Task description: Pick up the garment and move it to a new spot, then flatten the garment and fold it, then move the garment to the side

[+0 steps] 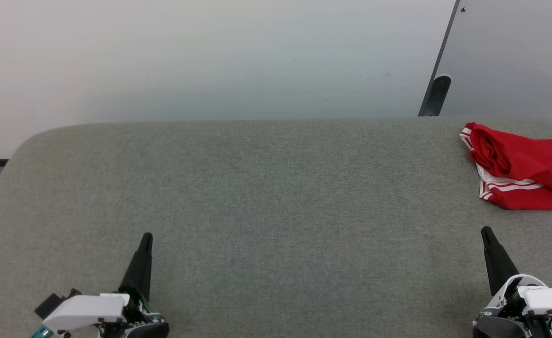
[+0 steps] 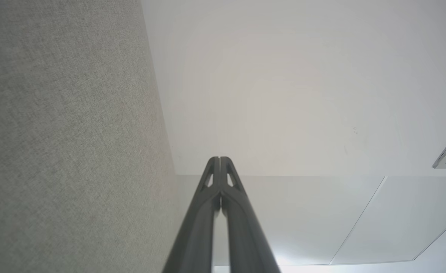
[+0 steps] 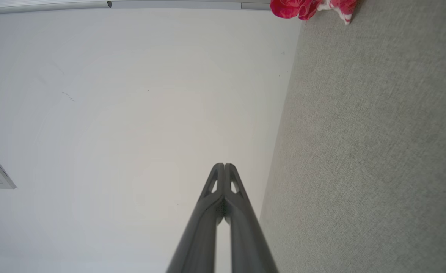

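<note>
Our left claw [image 1: 147,237] and right claw [image 1: 486,232] sit pinched together, empty, in the lower corners; the folded red jersey [image 1: 529,169] lies at the right edge.

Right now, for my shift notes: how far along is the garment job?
Done: the garment lies folded and set aside, at the far right of the grey table. In hand: nothing; left gripper and right gripper are shut, empty. Left: nothing.

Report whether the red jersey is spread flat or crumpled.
Neither: the garment lies folded, red cloth rolled over its striped trim, partly out of frame.
</note>
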You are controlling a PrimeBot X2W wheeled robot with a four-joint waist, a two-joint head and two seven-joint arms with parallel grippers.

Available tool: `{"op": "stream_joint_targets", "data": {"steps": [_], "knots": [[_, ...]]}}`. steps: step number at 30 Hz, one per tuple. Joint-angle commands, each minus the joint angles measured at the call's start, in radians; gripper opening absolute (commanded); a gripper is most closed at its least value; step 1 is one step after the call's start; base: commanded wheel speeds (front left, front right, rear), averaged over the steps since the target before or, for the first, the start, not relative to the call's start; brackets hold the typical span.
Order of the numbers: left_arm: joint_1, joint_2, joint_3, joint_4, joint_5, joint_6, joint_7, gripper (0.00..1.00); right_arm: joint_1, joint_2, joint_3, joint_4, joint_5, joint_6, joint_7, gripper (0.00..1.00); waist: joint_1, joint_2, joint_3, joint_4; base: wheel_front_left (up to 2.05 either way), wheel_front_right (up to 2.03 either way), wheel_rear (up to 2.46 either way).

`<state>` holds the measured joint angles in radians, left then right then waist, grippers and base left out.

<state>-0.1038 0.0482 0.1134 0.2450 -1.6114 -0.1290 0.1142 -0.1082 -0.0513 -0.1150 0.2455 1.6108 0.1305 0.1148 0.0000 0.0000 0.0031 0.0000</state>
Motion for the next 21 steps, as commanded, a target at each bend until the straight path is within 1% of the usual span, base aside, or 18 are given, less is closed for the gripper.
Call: {"op": "stream_joint_targets", "data": {"steps": [1,21], "knots": [[-0.010,0.001,0.002,-0.001,-0.003,-0.003,0.003,0.00,-0.003,0.004,0.002,-0.002,0.004,0.000,0.002,0.00,0.0000,0.0000,0.000,0.000,0.00,0.00,0.00],[-0.010,0.001,0.002,-0.001,-0.003,-0.003,0.003,0.00,-0.003,0.004,0.002,-0.002,0.004,0.000,0.002,0.00,0.0000,0.0000,0.000,0.000,0.00,0.00,0.00]]}}
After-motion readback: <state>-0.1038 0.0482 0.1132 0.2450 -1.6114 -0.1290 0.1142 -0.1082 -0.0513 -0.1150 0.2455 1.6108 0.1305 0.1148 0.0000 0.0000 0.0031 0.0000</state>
